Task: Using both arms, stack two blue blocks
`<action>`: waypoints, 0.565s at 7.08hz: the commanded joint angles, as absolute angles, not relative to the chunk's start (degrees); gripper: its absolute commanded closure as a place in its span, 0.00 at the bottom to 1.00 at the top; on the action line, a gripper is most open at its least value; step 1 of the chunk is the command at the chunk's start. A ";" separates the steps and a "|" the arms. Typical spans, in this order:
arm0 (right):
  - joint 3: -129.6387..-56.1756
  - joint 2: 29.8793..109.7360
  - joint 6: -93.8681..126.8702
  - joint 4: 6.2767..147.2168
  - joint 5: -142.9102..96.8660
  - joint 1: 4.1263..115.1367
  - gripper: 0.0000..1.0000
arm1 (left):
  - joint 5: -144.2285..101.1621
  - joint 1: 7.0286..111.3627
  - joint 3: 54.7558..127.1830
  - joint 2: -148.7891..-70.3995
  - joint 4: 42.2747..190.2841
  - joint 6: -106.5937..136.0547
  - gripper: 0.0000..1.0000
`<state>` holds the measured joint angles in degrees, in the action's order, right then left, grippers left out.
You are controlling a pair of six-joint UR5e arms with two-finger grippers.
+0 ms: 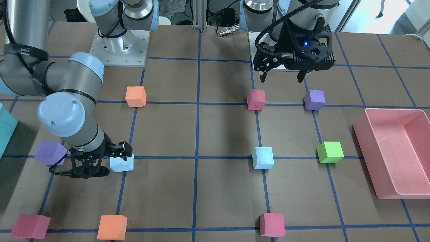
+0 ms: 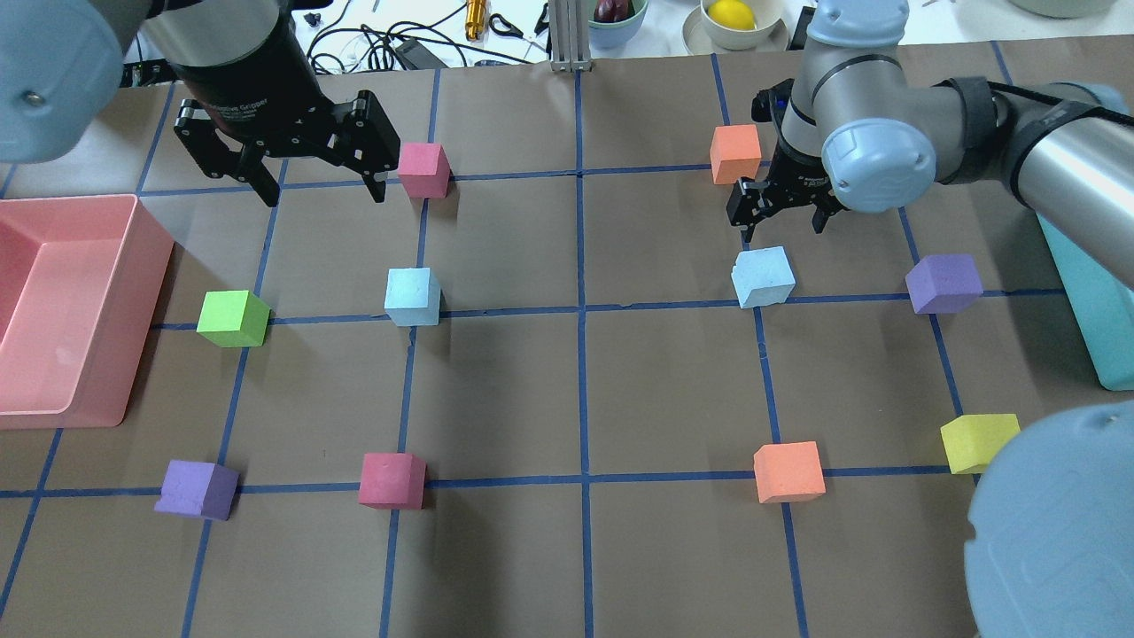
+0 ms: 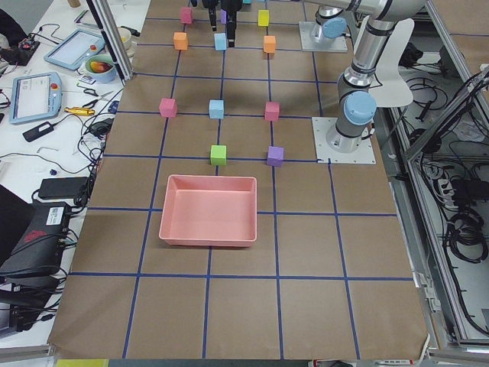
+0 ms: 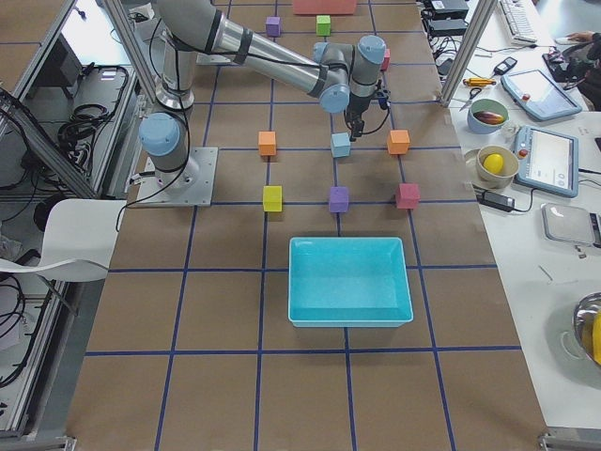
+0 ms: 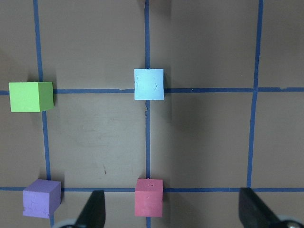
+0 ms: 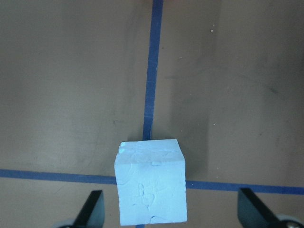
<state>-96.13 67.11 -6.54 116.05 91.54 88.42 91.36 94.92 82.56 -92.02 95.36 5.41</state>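
Note:
Two pale blue blocks rest apart on the brown table. One blue block lies on my right side, and it shows large in the right wrist view. My right gripper hangs just above it, open and empty, its jaws standing either side of the block. The other blue block lies on my left side, and it also shows in the left wrist view. My left gripper is open and empty, raised beyond this block, near a pink cube.
A pink bin stands at the left table edge and a teal bin at the right. Green, purple, orange, yellow and other cubes sit on the blue tape grid.

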 commanded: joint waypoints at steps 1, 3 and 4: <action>-100.36 66.28 -6.59 120.40 91.32 88.42 0.00 | 91.32 94.92 82.53 -92.02 95.36 5.45 0.00; -100.55 65.49 -7.12 121.89 91.32 88.42 0.00 | 90.80 95.01 82.53 -92.28 95.19 5.62 0.00; -100.72 64.17 -6.95 124.25 91.32 88.42 0.05 | 90.88 95.01 82.53 -92.98 95.01 5.36 0.00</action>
